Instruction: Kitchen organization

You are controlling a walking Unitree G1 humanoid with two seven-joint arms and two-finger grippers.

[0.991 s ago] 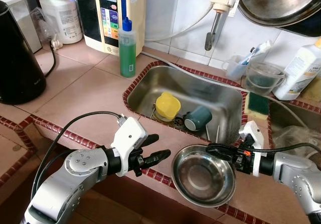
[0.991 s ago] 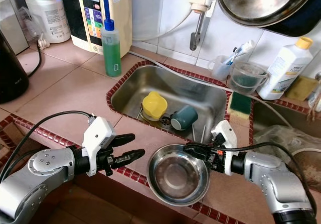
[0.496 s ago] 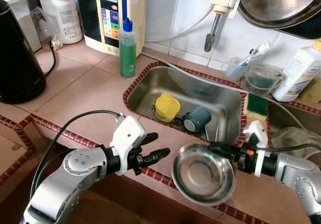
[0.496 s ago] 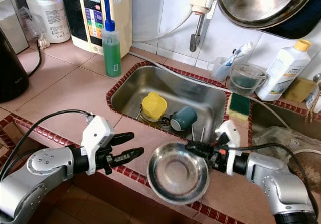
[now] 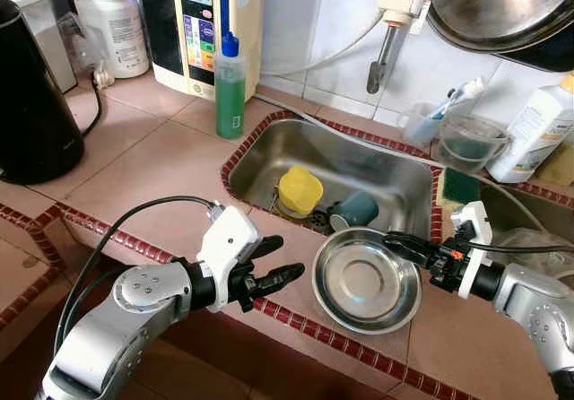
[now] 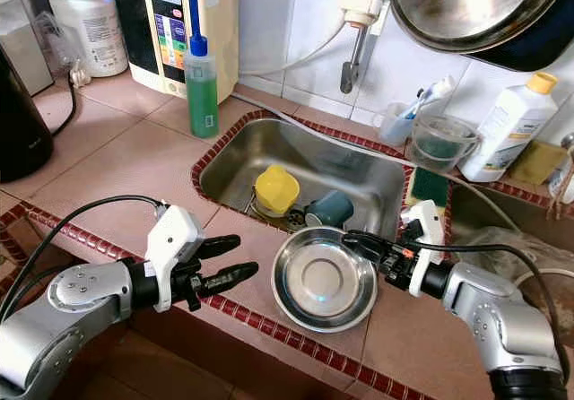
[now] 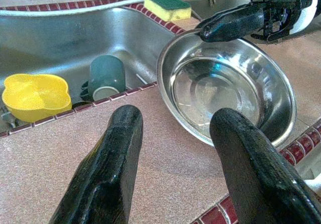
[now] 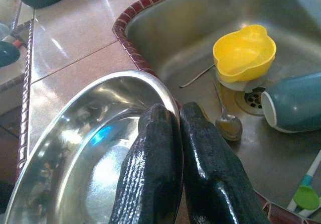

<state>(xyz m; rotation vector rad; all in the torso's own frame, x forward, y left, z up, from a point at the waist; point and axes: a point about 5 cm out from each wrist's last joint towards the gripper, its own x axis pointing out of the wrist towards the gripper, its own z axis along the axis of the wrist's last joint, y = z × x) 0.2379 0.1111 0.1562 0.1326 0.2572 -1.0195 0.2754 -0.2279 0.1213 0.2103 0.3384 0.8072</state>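
Observation:
A steel bowl [image 5: 363, 279] is held tilted above the tiled counter at the sink's front edge. My right gripper [image 5: 399, 243] is shut on the steel bowl's far right rim, one finger inside and one outside [image 8: 160, 158]. My left gripper [image 5: 273, 264] stands open over the counter's front edge, a little to the left of the bowl, with nothing between its fingers [image 7: 110, 169]. In the sink [image 5: 395, 171] lie a yellow bowl [image 5: 299, 190], a teal mug [image 5: 354, 210] on its side and a spoon [image 8: 228, 126].
A green soap bottle [image 5: 230, 86] stands at the sink's back left corner. A black kettle [image 5: 31, 104] is at far left. A sponge [image 5: 459, 186], a clear cup [image 5: 466, 142] and a white bottle [image 5: 534, 131] sit to the right. A faucet [image 5: 390, 23] hangs above the sink.
My right gripper has carried the steel bowl back from over the counter's front edge to above the counter beside the sink. The left gripper has stayed put.

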